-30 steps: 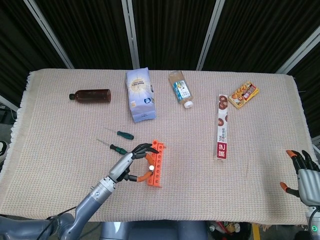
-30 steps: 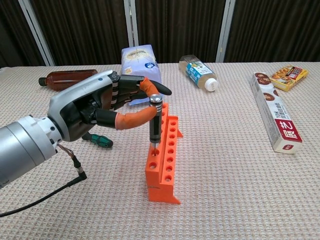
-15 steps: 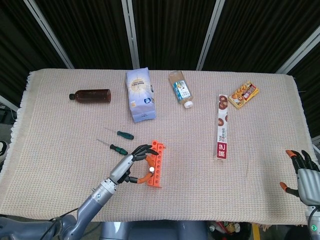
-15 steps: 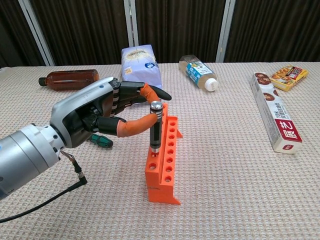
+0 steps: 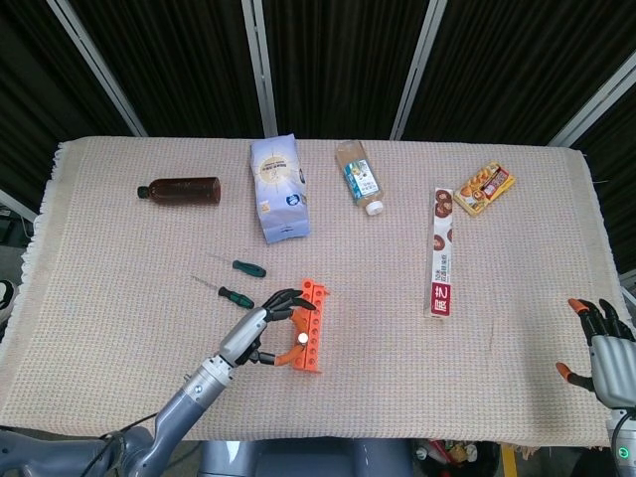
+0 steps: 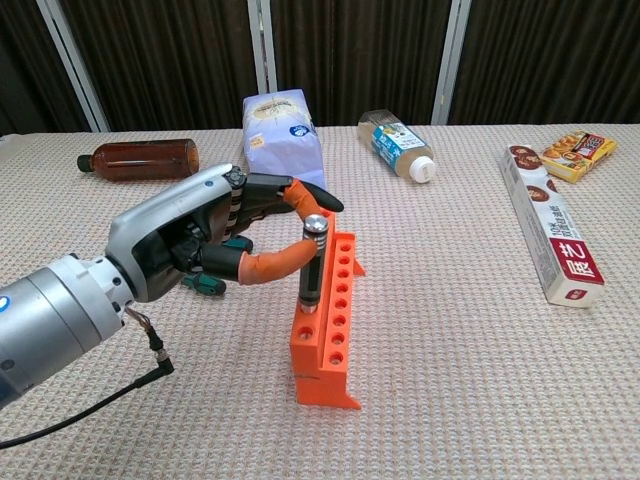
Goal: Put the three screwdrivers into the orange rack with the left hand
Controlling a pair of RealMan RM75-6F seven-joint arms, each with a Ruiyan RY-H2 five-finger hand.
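Screwdriver (image 6: 311, 263) now stands seated deeper in a hole of the orange rack (image 6: 326, 322) than a second ago. Left hand (image 6: 215, 235) still pinches its handle. Right hand (image 5: 608, 348) rests with fingers spread, holding nothing. Two screwdrivers (image 5: 238, 296) remain on the desk (image 5: 497, 328).

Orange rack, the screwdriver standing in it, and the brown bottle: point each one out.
Orange rack (image 6: 325, 345): chest view, on its holed top face.
Screwdriver (image 6: 311, 265): chest view, on the dark handle standing up from the rack, with the left hand (image 6: 205, 240) around it.
Brown bottle (image 6: 140, 159): chest view, on its body.
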